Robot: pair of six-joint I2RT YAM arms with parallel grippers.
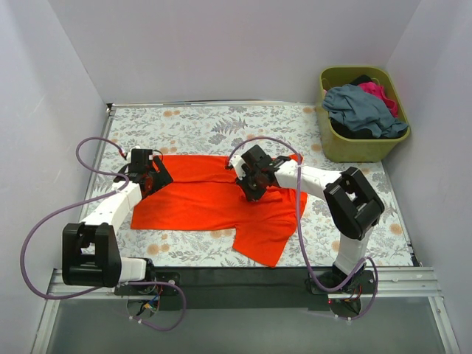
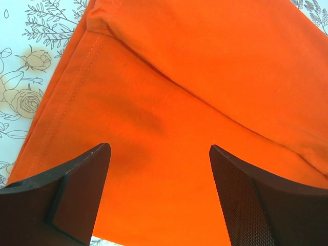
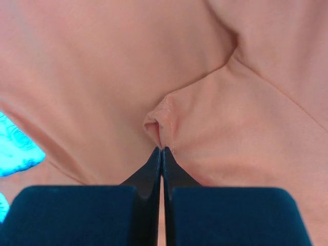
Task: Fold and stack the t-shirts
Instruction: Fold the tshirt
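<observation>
An orange-red t-shirt (image 1: 210, 203) lies spread on the flowered table. My left gripper (image 1: 151, 179) is open over the shirt's left end; in the left wrist view its fingers (image 2: 77, 189) stand wide apart above the cloth (image 2: 195, 77), near the hemmed edge. My right gripper (image 1: 252, 184) is shut on a pinched fold of the shirt near its upper middle; in the right wrist view the shirt (image 3: 215, 102) looks washed-out pink and a small pleat rises from the closed fingertips (image 3: 162, 149). Grey-blue (image 1: 365, 107), magenta-pink (image 1: 380, 92) and dark shirts lie in the basket.
An olive-green plastic basket (image 1: 361, 147) stands at the table's far right. White walls close in the left, back and right sides. The arms' bases and a metal rail sit along the near edge. Purple cables loop beside both arms.
</observation>
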